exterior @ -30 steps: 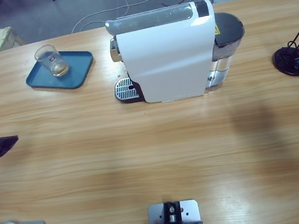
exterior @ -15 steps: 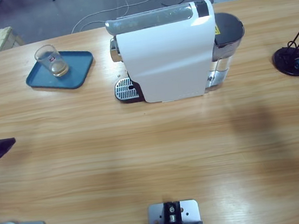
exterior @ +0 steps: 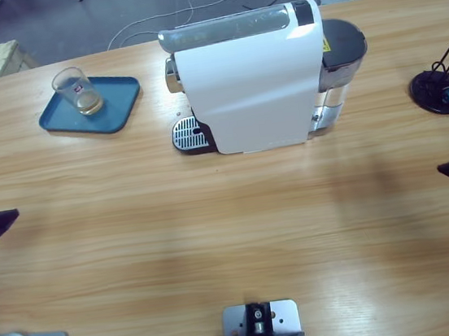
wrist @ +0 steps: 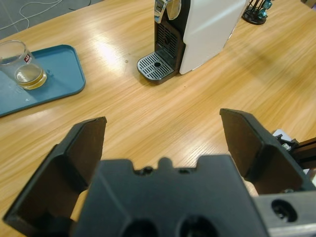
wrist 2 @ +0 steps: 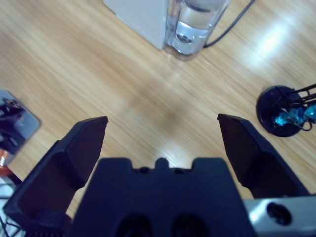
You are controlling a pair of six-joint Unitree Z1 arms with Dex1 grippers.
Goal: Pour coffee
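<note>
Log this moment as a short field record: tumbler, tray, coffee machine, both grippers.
tumbler: upright on the tray, apart from the machine
coffee: shallow pale layer at the tumbler's bottom
tray: blue, on the table to one side of the machine
coffee machine: white, drip grate bare
left gripper: open, holding nothing
right gripper: open, holding nothing, over bare table

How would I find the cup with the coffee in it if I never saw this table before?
Start at the big white coffee machine in the middle of the wooden table. Beside its drip grate lies a blue tray, and on it stands a clear tumbler. It is the only glass, with a dark logo and a little yellowish-brown coffee.
</note>
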